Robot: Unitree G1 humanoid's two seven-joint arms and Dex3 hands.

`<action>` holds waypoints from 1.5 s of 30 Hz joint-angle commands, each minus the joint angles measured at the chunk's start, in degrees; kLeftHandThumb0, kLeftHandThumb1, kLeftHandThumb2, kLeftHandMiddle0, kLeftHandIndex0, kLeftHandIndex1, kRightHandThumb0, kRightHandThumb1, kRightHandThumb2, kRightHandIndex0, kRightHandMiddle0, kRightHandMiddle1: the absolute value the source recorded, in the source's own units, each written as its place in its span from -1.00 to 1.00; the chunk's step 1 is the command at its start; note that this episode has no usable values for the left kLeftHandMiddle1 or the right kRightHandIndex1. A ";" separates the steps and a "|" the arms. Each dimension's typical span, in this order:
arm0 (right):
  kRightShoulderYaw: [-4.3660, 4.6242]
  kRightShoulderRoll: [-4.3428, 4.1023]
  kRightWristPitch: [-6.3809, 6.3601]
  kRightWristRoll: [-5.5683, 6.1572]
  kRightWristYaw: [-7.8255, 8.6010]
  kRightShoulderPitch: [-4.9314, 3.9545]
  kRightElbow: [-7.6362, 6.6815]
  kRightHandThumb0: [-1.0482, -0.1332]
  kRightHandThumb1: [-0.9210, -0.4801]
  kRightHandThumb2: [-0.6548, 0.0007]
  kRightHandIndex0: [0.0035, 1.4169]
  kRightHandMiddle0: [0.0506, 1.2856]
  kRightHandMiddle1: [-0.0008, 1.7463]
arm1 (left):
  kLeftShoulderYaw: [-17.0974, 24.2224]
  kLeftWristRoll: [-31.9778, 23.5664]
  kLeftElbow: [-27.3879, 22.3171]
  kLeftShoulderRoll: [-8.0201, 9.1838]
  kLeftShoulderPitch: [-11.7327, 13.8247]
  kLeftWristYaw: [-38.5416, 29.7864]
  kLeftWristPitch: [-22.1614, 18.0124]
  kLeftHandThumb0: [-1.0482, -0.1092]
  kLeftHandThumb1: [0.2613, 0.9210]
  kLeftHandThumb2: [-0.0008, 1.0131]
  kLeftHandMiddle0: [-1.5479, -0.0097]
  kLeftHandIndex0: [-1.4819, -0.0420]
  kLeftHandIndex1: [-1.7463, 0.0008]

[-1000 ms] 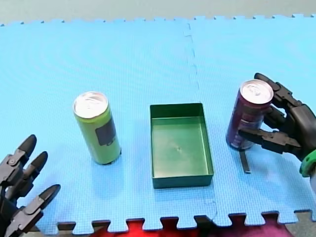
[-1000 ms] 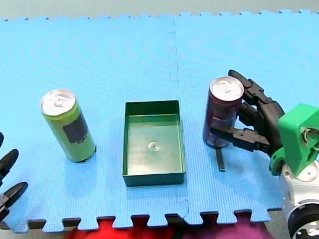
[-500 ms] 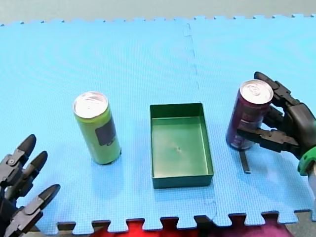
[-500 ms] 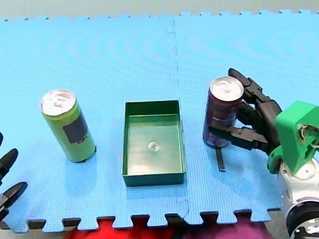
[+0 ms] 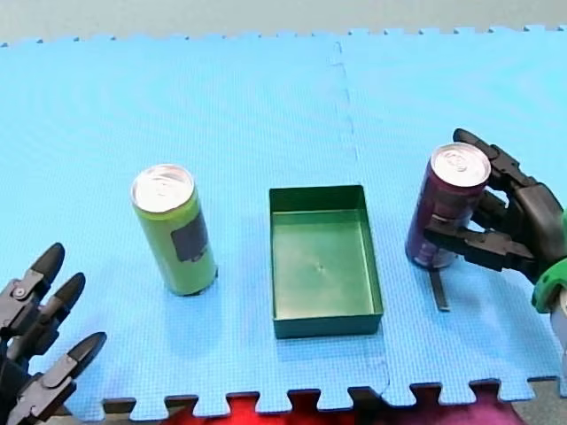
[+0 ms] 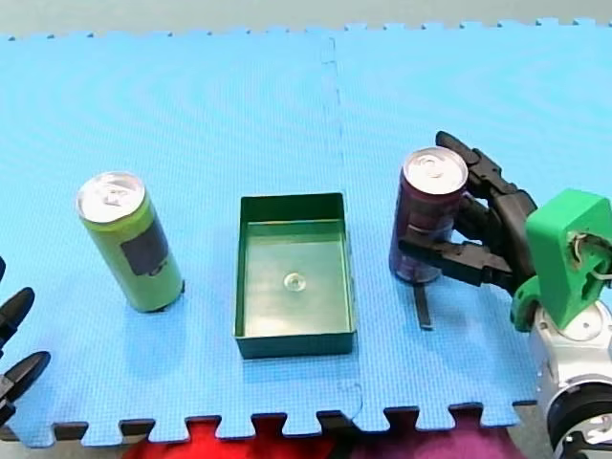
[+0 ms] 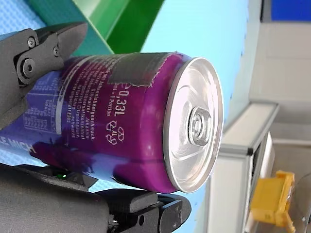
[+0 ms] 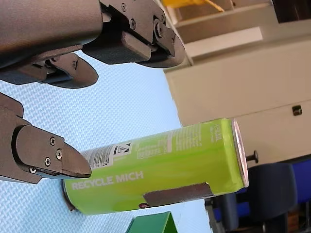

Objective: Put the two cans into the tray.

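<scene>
Hardly anything has shifted in the last second: the right hand (image 5: 501, 223) has not closed any tighter on the purple can (image 5: 447, 209), and the can stands where it stood. That can is upright on the right side of the blue foam mat (image 5: 221, 97), just right of the green tray (image 5: 317, 329) but not touching it. The right hand is clasped around it from the right, with two fingers (image 6: 483, 177) curling behind the top and the thumb (image 5: 469, 247) across the lower front. The first wrist view shows the same grip close up, with dark fingers (image 7: 34, 46) pressed to the purple can's printed side. Its base seems to sit on the mat, though I can't be sure from here. A short dark strip (image 5: 438, 290) lies on the mat at the can's near side.

The tray sits in the middle with nothing in it. The green can (image 5: 174, 230) stands upright to the left of the tray, a gap between them.

The left hand (image 5: 40, 354) is at the near left corner, well apart from the green can, unclenched and holding nothing.
</scene>
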 commanded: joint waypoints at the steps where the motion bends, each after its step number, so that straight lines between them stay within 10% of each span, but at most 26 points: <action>1: -0.23 -0.16 0.30 0.07 -0.01 -0.36 0.19 -1.00 -0.07 1.00 -0.53 -0.67 -0.99 | 0.02 -0.02 -0.73 0.11 0.38 0.21 0.33 -1.00 1.00 -0.75 0.41 0.50 0.99; 35: 0.07 0.44 1.84 -2.09 -1.42 -1.61 1.47 -1.00 0.01 1.00 -0.52 -0.66 -1.00 | 0.78 -1.00 -0.84 0.65 0.30 -0.88 0.66 -1.00 1.00 -0.67 0.45 0.53 1.00; 38: 1.07 0.71 1.57 -3.44 -3.30 -1.80 1.51 -1.00 0.04 1.00 -0.23 -0.44 -0.94 | 0.88 -1.11 -0.56 0.68 0.11 -1.07 0.61 -1.00 1.00 -0.67 0.45 0.53 1.00; 42: 2.67 0.66 1.18 -5.71 -6.10 -1.95 1.53 -0.18 0.23 1.00 0.43 0.35 -0.93 | 0.99 -1.03 -0.32 0.72 -0.12 -1.14 0.55 -1.00 1.00 -0.67 0.45 0.53 1.00; 44: 2.82 0.83 1.20 -6.07 -7.51 -1.98 1.57 0.06 0.22 1.00 0.07 0.59 -0.60 | 1.01 -0.94 -0.15 0.69 -0.27 -1.08 0.50 -1.00 1.00 -0.67 0.45 0.53 1.00; 45: 3.19 1.02 1.15 -6.66 -9.35 -1.98 1.58 0.22 0.22 1.00 0.03 0.08 0.33 | 1.02 -0.94 -0.06 0.67 -0.34 -1.07 0.48 -1.00 1.00 -0.67 0.45 0.53 1.00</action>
